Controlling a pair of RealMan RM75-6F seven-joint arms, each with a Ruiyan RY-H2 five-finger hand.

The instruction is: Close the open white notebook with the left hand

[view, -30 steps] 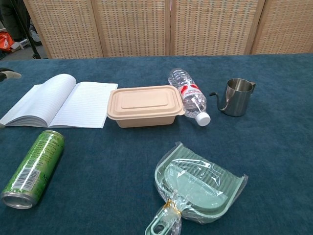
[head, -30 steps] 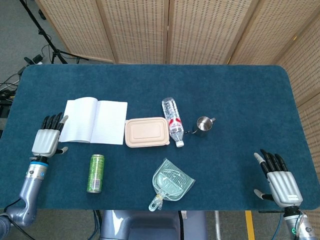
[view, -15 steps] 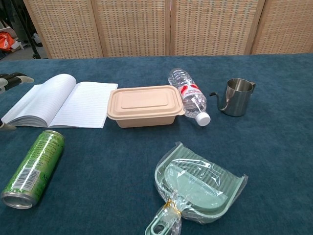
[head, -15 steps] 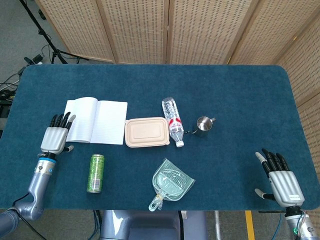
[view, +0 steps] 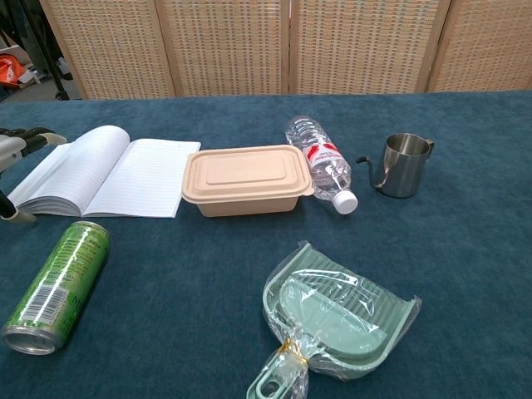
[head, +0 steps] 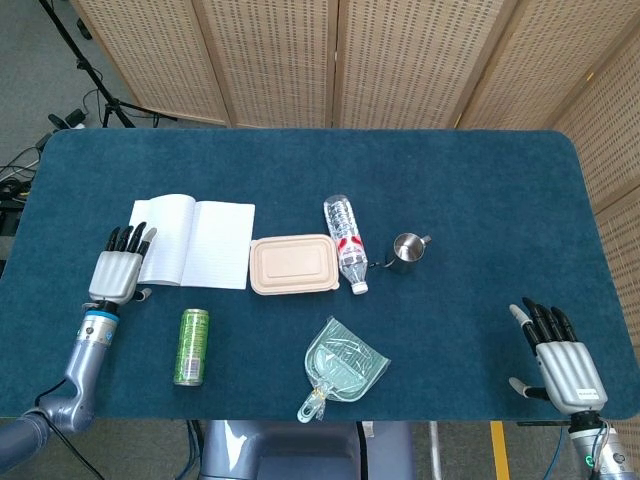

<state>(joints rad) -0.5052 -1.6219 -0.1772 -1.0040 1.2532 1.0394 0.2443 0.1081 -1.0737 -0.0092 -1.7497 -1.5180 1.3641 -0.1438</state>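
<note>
White notebook point(head: 192, 241) lies open, left hand point(head: 120, 268) at its 9 o'clock edge, fingers spread, holding nothing, right hand point(head: 560, 360) spread too

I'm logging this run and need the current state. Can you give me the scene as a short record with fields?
task item: notebook, white, lying open on the table
left robot hand: at the notebook's left edge, fingers spread, holding nothing
right robot hand: near the table's right front, fingers spread, holding nothing
right of notebook: lunch box, lid on
beyond the box: bottle on its side, then a steel pitcher
front: green can on its side, dustpan in plastic wrap
task status: not yet closed
</note>
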